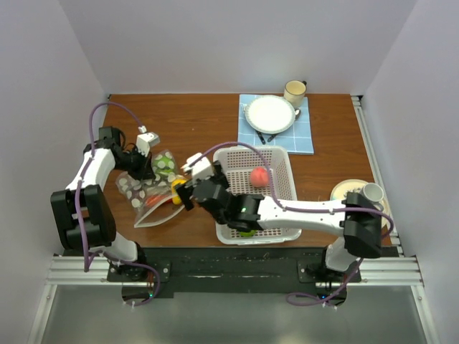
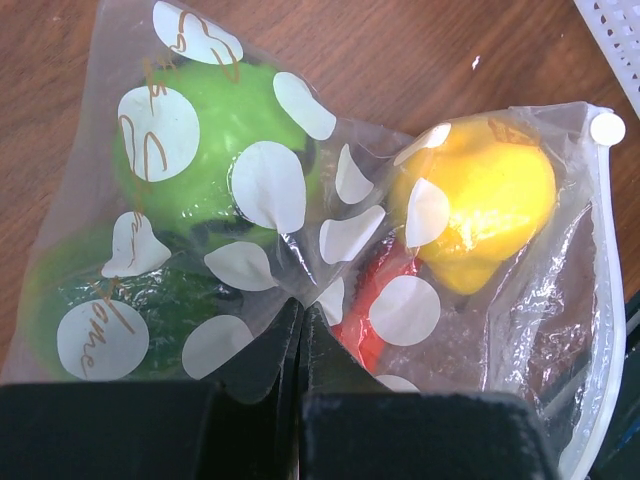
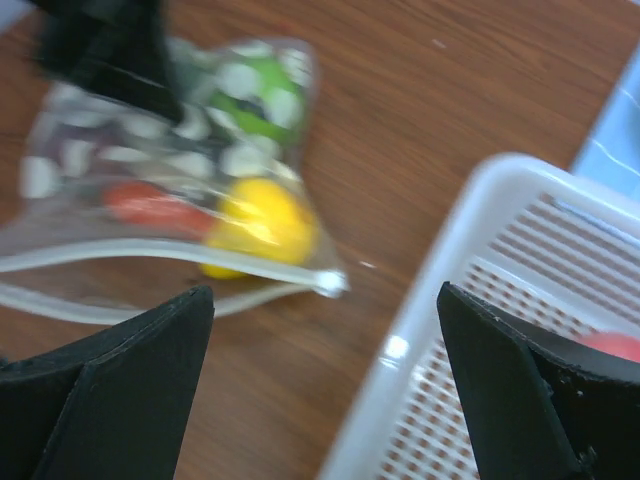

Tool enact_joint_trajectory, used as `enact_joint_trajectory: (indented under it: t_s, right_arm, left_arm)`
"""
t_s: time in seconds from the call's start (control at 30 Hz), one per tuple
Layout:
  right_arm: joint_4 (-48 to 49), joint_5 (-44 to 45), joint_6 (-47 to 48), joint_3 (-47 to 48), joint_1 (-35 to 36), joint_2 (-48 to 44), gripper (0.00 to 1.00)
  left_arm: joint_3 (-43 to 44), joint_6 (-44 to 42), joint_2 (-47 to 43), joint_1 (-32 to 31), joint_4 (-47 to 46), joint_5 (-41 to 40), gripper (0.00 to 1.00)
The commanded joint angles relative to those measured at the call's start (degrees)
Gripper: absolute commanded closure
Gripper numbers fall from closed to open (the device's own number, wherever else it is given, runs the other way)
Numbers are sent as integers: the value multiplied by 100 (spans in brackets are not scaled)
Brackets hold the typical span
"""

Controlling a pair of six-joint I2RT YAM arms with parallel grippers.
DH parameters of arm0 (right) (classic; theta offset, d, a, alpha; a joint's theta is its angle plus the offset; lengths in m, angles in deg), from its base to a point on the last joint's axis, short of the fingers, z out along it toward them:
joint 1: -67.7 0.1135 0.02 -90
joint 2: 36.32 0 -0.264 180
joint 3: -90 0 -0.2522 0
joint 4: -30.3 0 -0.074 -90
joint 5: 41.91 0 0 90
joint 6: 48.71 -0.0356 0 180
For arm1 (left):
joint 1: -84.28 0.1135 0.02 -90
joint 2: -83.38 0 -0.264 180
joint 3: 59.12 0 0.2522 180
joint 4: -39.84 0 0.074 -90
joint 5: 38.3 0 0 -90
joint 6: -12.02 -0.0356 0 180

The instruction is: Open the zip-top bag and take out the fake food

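The right gripper (image 3: 325,292) hangs with jaws wide apart just short of the zip-top bag (image 1: 147,192) on the table's left side. It is likely lined up for the yellow pear (image 2: 480,195) by the zipper, and the white basket (image 1: 293,188) to its right holds a pink peach (image 1: 259,176). Farther left, the left gripper (image 2: 300,325) is pinched tight on a fold of the bag, apparently anchoring it, with a green apple (image 2: 205,140) and a red piece (image 2: 352,325) inside too.
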Motion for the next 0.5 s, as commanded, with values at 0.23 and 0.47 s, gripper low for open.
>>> enact_joint_trajectory:
  t_s: [0.23,0.47]
  right_arm:
    - [929,-296,187,492,802,1447,27]
    - [1404,-314,161,800,794,2000,33]
  left_arm:
    - [218,84,-49,-3,89,156,100]
    - [192,76,13,-3,72,164,100]
